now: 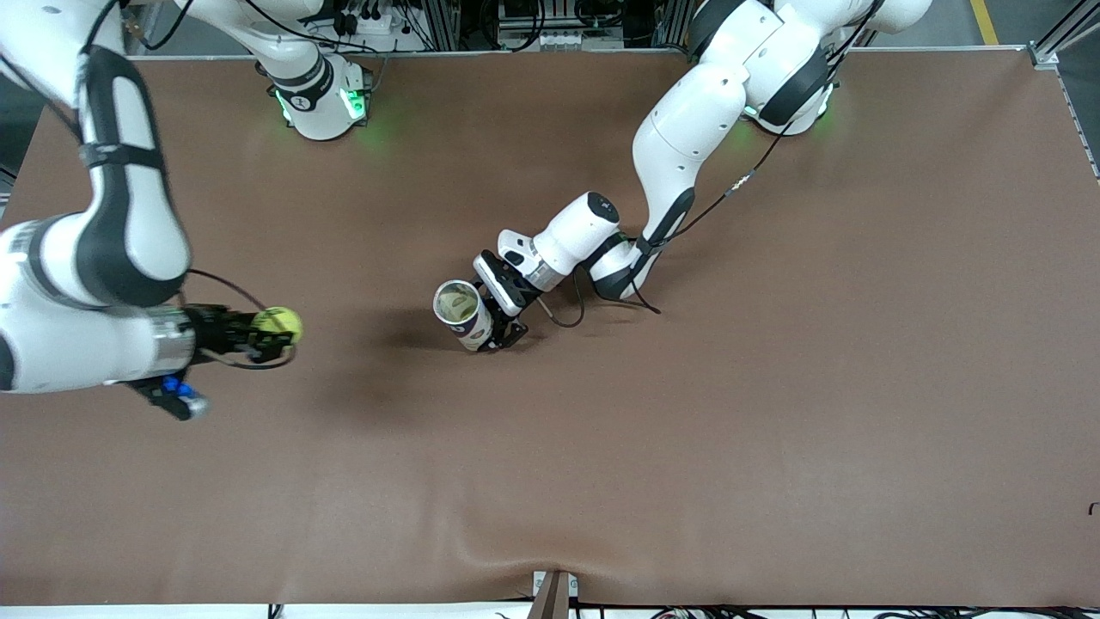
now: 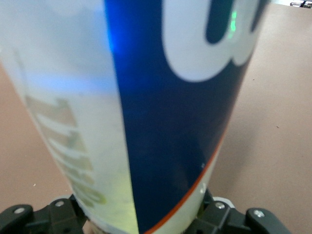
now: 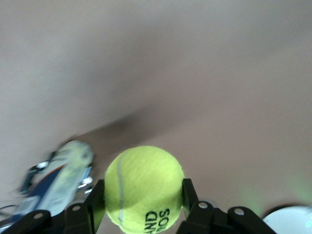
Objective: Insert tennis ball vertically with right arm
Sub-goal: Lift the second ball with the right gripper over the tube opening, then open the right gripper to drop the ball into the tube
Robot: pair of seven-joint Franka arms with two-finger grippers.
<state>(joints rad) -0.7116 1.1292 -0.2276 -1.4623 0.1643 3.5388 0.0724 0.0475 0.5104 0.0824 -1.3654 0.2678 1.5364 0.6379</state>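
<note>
A yellow-green tennis ball (image 1: pixel 280 323) (image 3: pixel 144 187) sits between the fingers of my right gripper (image 1: pixel 268 332) (image 3: pixel 142 195), which is shut on it in the air over the right arm's end of the table. Near the table's middle, my left gripper (image 1: pixel 497 320) (image 2: pixel 141 222) is shut on the lower part of a white and blue can (image 1: pixel 461 315) (image 2: pixel 161 97). The can's open mouth (image 1: pixel 455 301) faces up, tilted a little. The right wrist view shows the can (image 3: pixel 58 178) some way off from the ball. I cannot tell whether the can rests on the table.
The brown mat (image 1: pixel 687 430) covers the whole table and has a raised fold (image 1: pixel 507 550) by the front camera's edge. The right arm's base (image 1: pixel 322 103) and the left arm's base (image 1: pixel 795 107) stand along the robots' edge. A cable (image 1: pixel 567 314) loops beside the left gripper.
</note>
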